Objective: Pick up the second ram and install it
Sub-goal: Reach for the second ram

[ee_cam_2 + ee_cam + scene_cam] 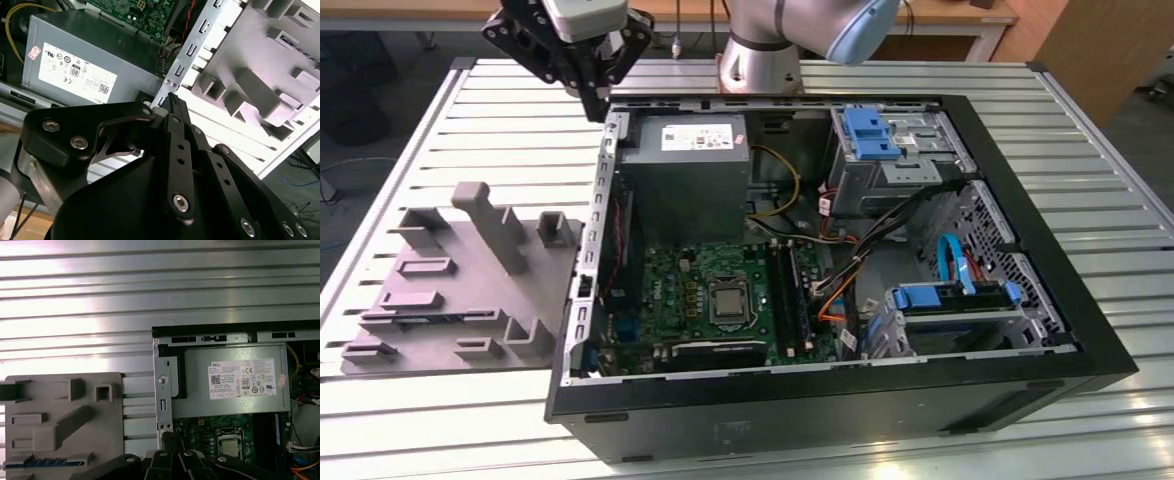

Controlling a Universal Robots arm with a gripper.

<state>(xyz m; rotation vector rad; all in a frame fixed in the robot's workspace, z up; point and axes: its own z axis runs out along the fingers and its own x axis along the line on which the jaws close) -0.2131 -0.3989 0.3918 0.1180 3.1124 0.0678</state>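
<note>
Gripper (pixel 596 98) is held upper left, jaws closed, empty. Memory stick (pixel 47 461), lower left, is not yet lifted from grey rack (pixel 50 395).

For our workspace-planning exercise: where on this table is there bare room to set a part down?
Free: table slats between the grey fixture and the far edge, near the claw; also the strip at the exterior view's right of the case. Crowded: inside the case.

Exterior view: high, angled down into open case (pixel 854 405), power supply (pixel 680 150) at far end. First wrist view: straight down from above power supply. Second wrist view: close, oblique, past tool (pixel 172 102). All views share power supply.
</note>
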